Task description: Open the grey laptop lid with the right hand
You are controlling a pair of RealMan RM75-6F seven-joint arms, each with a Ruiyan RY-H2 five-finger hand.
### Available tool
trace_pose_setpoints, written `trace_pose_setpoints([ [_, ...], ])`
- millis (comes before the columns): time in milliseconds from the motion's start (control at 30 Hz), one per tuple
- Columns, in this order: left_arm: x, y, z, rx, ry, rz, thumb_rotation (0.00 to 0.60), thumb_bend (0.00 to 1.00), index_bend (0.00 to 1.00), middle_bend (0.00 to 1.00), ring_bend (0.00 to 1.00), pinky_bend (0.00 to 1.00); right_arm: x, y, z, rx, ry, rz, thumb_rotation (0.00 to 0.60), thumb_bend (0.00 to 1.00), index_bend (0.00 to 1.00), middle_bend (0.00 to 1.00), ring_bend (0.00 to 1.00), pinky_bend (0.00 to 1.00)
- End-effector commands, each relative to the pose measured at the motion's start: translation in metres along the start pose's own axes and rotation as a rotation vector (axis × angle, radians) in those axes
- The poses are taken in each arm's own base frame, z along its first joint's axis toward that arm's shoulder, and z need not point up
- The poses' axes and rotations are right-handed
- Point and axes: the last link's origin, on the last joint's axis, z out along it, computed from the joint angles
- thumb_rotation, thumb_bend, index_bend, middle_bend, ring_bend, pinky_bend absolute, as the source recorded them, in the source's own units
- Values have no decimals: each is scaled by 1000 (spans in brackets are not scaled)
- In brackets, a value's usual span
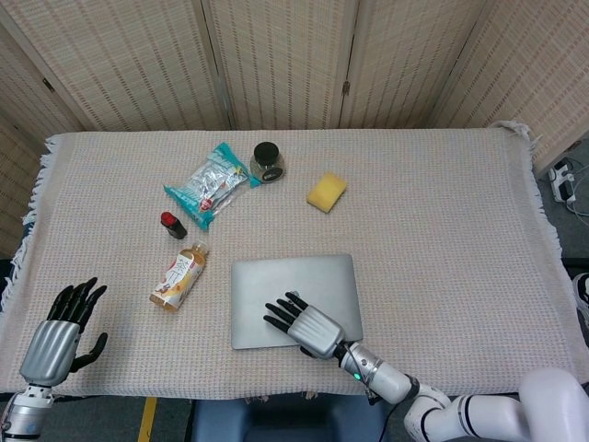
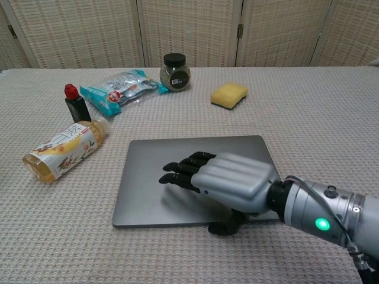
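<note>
The grey laptop (image 1: 276,285) (image 2: 154,171) lies near the table's front edge, hinge side away from me. My right hand (image 1: 308,327) (image 2: 228,180) lies over the near right part of the lid, fingers stretched flat across the top. Its thumb (image 2: 228,226) presses against the front edge. That front edge looks flat on the cloth. My left hand (image 1: 60,336) hovers at the front left corner of the table, fingers apart and holding nothing; the chest view does not show it.
Left of the laptop lies a tea bottle (image 1: 179,276) (image 2: 62,151) on its side. Behind it stand a small red-capped bottle (image 1: 172,224) (image 2: 76,105), a snack packet (image 1: 210,184) (image 2: 118,89), a dark-lidded jar (image 1: 267,161) (image 2: 175,72) and a yellow sponge (image 1: 327,191) (image 2: 229,95).
</note>
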Motion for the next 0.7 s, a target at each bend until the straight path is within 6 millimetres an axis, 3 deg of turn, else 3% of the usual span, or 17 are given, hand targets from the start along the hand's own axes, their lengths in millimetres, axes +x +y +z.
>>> trace_pose_setpoints([
  [33,0,0,0,0,0,-1,600,483,67,30,0,0,2,-1,2,-1,5,-9,600,340,0,0,0,0],
  [267,-2,-1,0,-3,-5,-3,600,483,67,30,0,0,3,-2,7,-5,8,-37,600,341,0,0,0,0],
  [533,-9,-1,6,-29,-22,-14,600,483,67,30,0,0,1,-7,13,-12,34,-115,600,505,0,0,0,0],
  [700,-20,3,11,-64,-58,-42,600,483,67,33,4,0,3,-10,15,-27,66,-181,600,526,0,0,0,0],
])
